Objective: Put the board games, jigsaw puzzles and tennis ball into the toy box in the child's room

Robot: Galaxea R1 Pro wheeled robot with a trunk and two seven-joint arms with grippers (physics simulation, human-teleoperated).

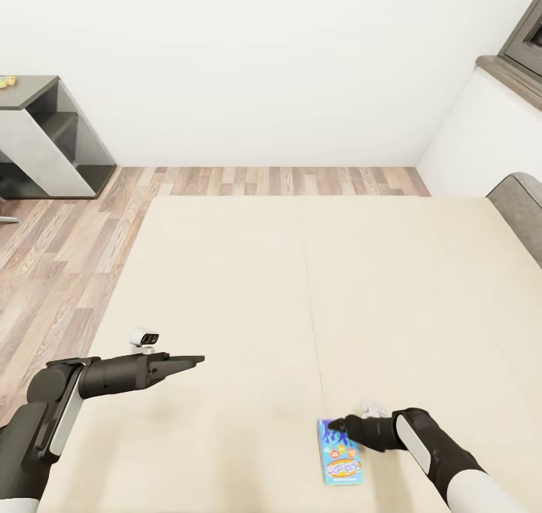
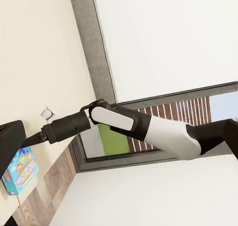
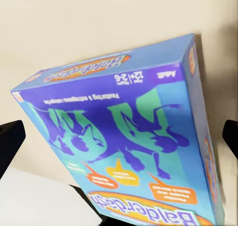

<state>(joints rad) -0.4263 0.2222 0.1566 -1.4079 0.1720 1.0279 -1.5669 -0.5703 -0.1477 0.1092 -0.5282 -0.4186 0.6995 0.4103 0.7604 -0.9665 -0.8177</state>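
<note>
The right jaws [image 1: 336,425] stand wide apart, one dark tip at each side of the blue board game [image 3: 124,136], which lies flat on the bed [image 1: 301,287] directly under them; the tips have not closed on the box, and whether they touch it I cannot tell; the box shows purple and green cartoon shapes and orange labels. The left jaws [image 1: 197,360] hang over bare mattress, well apart from the box and holding nothing; whether they are parted or pressed together I cannot tell. Beyond the left jaws lies wood-plank floor [image 1: 68,235]; further off stands the dark-grey tabletop [image 1: 26,92] with small yellow items [image 1: 7,82] at its edge.
</note>
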